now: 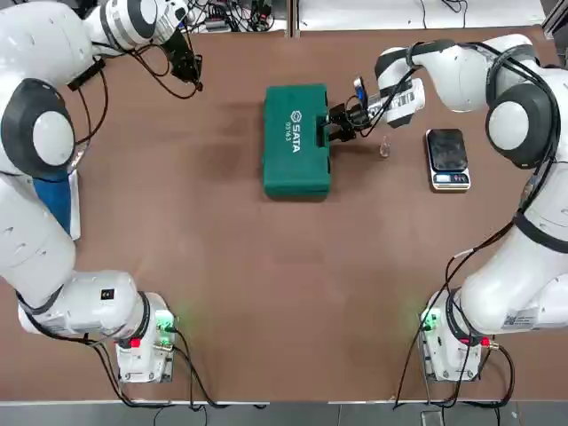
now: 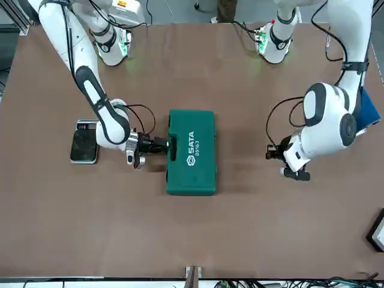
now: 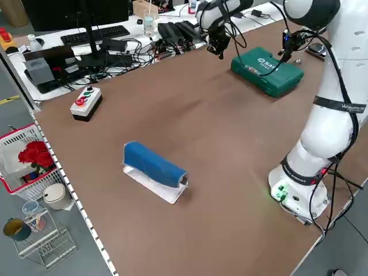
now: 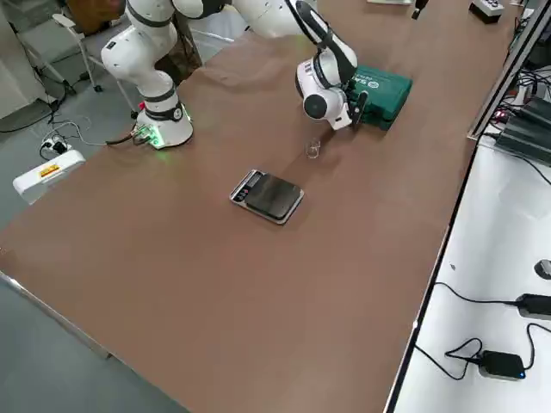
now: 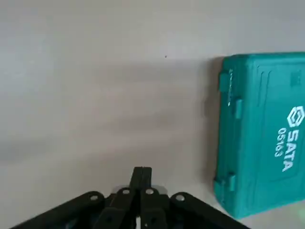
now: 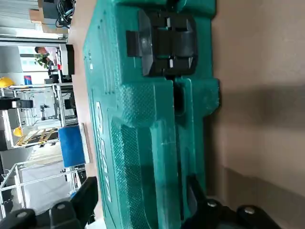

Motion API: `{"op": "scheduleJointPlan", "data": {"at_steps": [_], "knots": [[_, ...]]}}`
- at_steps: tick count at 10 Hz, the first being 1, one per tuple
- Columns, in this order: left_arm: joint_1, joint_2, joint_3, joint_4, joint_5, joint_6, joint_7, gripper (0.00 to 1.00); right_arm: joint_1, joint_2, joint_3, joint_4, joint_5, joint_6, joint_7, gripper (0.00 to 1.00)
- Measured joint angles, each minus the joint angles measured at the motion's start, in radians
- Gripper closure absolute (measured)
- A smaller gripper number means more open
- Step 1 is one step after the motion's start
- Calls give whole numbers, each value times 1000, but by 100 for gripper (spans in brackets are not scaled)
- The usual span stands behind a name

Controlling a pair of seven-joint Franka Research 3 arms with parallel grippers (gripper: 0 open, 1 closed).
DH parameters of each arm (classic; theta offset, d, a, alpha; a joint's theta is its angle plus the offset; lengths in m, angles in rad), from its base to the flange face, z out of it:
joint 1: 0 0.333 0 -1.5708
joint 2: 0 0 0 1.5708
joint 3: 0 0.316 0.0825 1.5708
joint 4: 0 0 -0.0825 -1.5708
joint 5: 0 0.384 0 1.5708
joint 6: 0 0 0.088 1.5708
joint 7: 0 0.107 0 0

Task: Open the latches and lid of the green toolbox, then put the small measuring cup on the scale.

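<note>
The green toolbox (image 1: 297, 139) lies closed in the middle of the table, its lid (image 2: 191, 152) up with the white SATA lettering showing. My right gripper (image 1: 337, 122) is at its handle edge, open, one finger (image 6: 81, 200) over the lid and the other (image 6: 198, 195) at the case's lower side. A dark latch (image 6: 167, 43) sits on that edge just beyond the fingers. The small measuring cup (image 1: 384, 148) stands on the table between the toolbox and the scale (image 1: 447, 158). My left gripper (image 1: 186, 67) hangs shut at the far left, away from the case (image 5: 262, 133).
A blue object on a white base (image 3: 154, 164) lies near the table's left edge. A grey box with coloured buttons (image 3: 86, 102) sits at the far left corner. Cables and a keyboard (image 3: 95, 34) lie beyond the table's back edge.
</note>
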Motion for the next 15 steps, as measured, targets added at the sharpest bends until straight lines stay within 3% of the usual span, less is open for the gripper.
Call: {"op": "scheduleJointPlan", "data": {"at_steps": [2,3,4,8,15], "knots": [[-58,49,-4,-1,-27,97,-60,99,1,1,0,2,2,4,-2,30],[-78,60,-4,-1,-27,113,-81,99,1,5,-1,0,2,20,-6,48],[-85,60,-5,0,-27,114,-88,99,1,12,-3,1,2,23,-11,57],[-105,66,-6,-1,-27,136,-112,99,1,22,-5,10,2,23,-22,78],[-112,72,-5,1,-27,152,-144,99,2,-13,4,49,-12,15,69,77]]}}
